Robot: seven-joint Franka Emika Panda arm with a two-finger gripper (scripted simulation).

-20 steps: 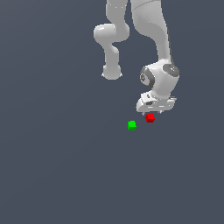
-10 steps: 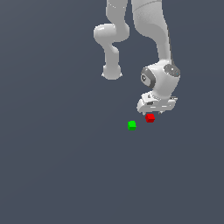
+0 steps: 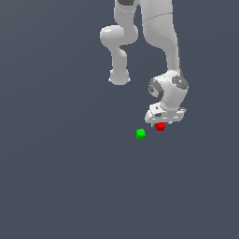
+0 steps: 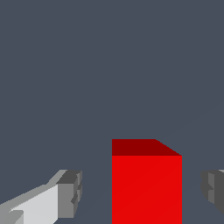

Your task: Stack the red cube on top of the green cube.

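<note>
One red cube between gripper fingers

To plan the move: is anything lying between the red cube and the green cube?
No. In the exterior view, only bare grey floor lies between the red cube and the green cube. The wrist view shows no green cube.

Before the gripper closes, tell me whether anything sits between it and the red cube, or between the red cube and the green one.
Nothing visible does. In the wrist view the red cube sits between the fingers with bare gaps either side. In the exterior view only bare floor separates it from the green cube, toward that view's left.
</note>
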